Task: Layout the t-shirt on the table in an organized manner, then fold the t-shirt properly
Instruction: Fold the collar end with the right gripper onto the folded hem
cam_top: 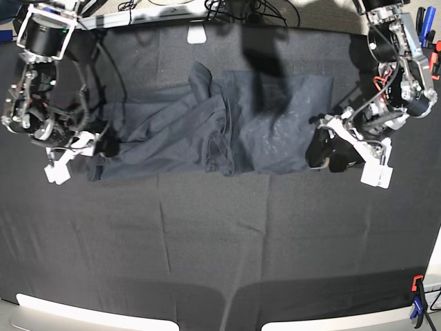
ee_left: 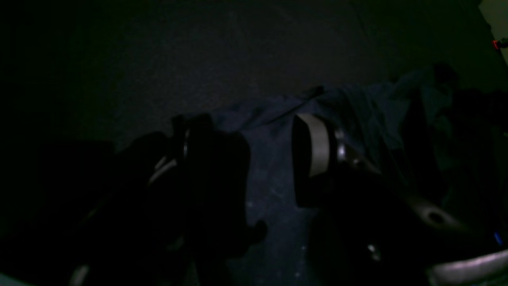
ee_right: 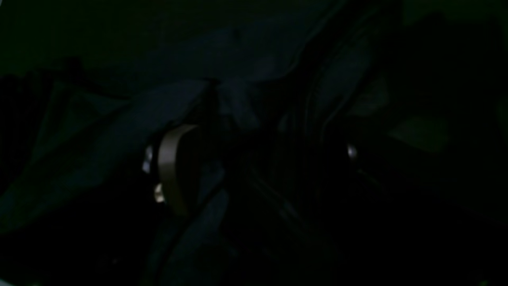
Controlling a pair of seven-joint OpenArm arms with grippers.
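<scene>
1. From where I stand, no writing, label, brand, number or sign can be read on anything.
2. The t-shirt (cam_top: 227, 127) shows plain dark cloth, with no print or legible tag.
3. The table (cam_top: 207, 227) cover is bare black cloth, without markings.
4. The two wrist views are too dark for any lettering to show.
</scene>
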